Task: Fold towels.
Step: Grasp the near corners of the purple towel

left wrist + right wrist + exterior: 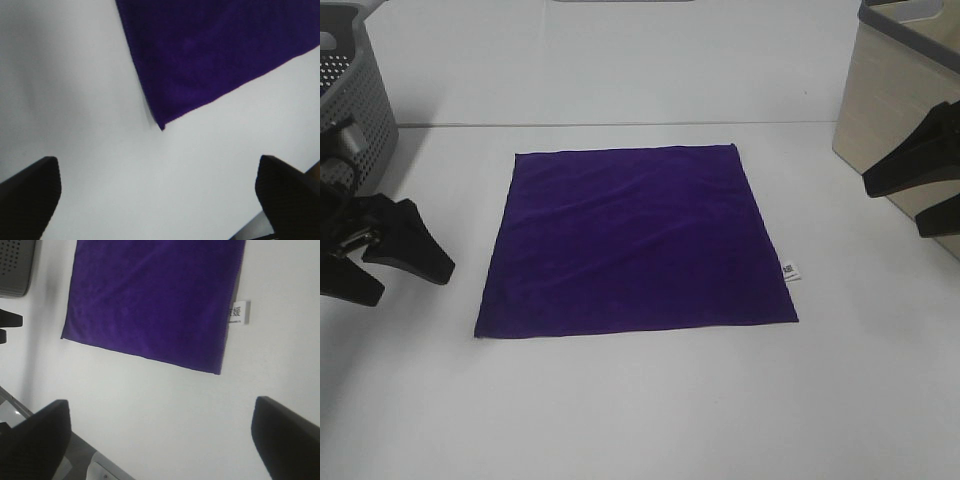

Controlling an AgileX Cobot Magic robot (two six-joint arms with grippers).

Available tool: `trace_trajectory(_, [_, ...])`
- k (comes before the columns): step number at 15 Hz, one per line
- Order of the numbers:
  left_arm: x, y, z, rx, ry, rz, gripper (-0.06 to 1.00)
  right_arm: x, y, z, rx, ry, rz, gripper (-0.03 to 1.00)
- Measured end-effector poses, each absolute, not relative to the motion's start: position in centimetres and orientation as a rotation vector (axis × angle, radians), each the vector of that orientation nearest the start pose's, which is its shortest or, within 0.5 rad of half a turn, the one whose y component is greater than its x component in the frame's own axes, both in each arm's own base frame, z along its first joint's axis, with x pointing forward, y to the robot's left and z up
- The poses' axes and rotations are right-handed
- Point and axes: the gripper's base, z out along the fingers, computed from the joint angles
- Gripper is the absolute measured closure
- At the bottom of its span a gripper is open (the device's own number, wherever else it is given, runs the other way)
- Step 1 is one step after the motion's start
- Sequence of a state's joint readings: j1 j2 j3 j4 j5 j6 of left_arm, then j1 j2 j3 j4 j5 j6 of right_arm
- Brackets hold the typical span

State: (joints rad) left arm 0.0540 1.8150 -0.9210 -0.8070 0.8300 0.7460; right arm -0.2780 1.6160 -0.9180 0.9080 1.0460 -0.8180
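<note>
A deep purple square towel (635, 240) lies flat and unfolded on the white table, with a small white tag (790, 271) on its right edge. My left gripper (385, 262) is open and empty, to the left of the towel. My right gripper (920, 195) is open and empty, off to the towel's right. The left wrist view shows one towel corner (162, 125) between its open fingers (30, 195). The right wrist view shows the towel (155, 300) and its tag (239, 312) beyond its open fingers (287, 437).
A grey perforated basket (355, 85) stands at the back left. A beige bin (895, 110) with a grey rim stands at the back right, behind my right gripper. White table (640, 410) surrounds the towel.
</note>
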Motion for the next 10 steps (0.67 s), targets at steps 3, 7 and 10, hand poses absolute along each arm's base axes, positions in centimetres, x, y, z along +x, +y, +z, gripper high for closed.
trace_trajectory(3, [31.3,-3.3,12.4,0.14,2.86,-0.842,-0.04,29.9,-2.4,18.9,0.061,2.666,0.89,0.02])
trace_trajectory(7, [31.9,-3.7,10.4,0.032,2.837,-0.916,-0.04,31.6,-0.1,15.1,-0.033,2.75,0.926,0.02])
trace_trajectory(10, [32.1,-3.6,10.4,0.013,2.831,-0.9,-0.04,33.1,1.3,12.8,-0.133,2.83,0.901,0.02])
